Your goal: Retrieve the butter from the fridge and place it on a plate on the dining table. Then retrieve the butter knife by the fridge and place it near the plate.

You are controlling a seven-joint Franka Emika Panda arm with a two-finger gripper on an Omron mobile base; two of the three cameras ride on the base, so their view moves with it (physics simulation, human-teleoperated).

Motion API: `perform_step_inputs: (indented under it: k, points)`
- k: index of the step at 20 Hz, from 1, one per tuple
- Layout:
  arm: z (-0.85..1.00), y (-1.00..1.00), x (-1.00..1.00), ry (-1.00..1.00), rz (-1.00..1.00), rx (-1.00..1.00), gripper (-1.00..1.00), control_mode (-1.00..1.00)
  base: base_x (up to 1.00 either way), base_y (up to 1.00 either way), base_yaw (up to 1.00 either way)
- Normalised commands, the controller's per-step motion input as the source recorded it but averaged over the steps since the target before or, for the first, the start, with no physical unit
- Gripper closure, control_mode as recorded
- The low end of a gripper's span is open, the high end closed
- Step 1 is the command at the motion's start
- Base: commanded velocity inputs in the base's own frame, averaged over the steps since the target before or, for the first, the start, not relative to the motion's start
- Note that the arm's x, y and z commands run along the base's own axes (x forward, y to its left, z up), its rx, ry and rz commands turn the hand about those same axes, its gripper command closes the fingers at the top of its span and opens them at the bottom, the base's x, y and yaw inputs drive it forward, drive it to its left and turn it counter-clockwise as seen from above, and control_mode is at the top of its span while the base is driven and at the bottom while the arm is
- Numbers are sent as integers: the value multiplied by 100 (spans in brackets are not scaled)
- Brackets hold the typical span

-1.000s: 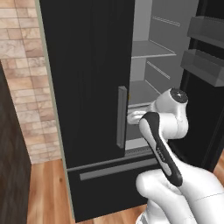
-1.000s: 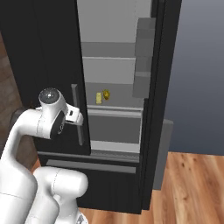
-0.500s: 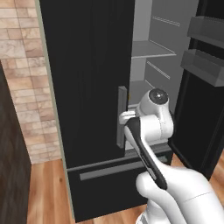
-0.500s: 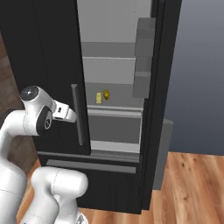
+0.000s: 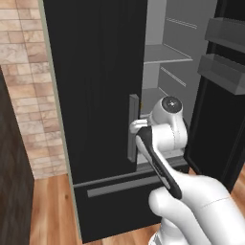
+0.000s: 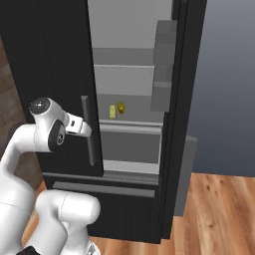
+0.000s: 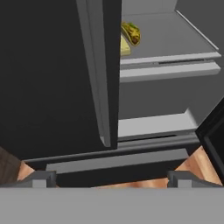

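Right fridge (image 6: 55, 45) door is standing open, left door shut; the arm is reaching in front of the closed left door, with the gripper (image 7: 111, 179) sitting just beside that door's grey handle (image 6: 89, 130) and touching nothing. In the hand view its two finger tips are showing wide apart at the bottom edge, nothing between them, so the hand is open and empty. The butter (image 6: 112, 111) is lying on a grey inner shelf (image 7: 175, 43) about mid-height, a small pale-yellow stick, partly hidden behind the left door's edge in the hand view. Just beside it, to the right, a darker golden-brown lump (image 6: 121, 107) is resting; whether the two are touching is too small to tell. Judging by look, the stick is probably light and fairly stiff while cold, though soft enough to dent under a hard squeeze and likely slick on its faces. Best hold is probably across the two long flat sides, near the middle, jaws squared to them and closing gently. Approach will probably need to come in around the shut door's edge, keeping clear of the brown lump.
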Motion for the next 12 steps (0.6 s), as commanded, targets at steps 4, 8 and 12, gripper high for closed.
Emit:
perform_step_inputs:
  k: [4, 8, 12]
  points:
    - [0, -7, 59, 0, 2, 0, -100, -100, 0, 0, 0]
    - [0, -1, 65, 0, 0, 0, -100, -100, 0, 0, 0]
    - [0, 9, 49, 0, 0, 0, -100, -100, 0, 0, 0]
